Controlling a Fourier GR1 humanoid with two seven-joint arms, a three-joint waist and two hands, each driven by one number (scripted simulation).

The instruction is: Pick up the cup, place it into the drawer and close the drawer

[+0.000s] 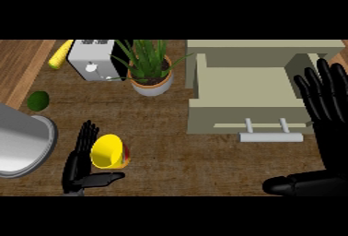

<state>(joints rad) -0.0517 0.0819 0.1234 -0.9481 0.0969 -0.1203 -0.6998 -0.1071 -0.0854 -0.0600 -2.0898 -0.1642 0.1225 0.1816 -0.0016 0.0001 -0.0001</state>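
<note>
Yellow cup (108, 151) is lying on the bench just right of my left hand (83, 162), whose straight fingers are flanking it unclamped, while the open drawer (246, 87) is waiting far right.

One head view looks steeply down at the counter (204, 156); both hands enter from its lower edge, close below the camera
</note>
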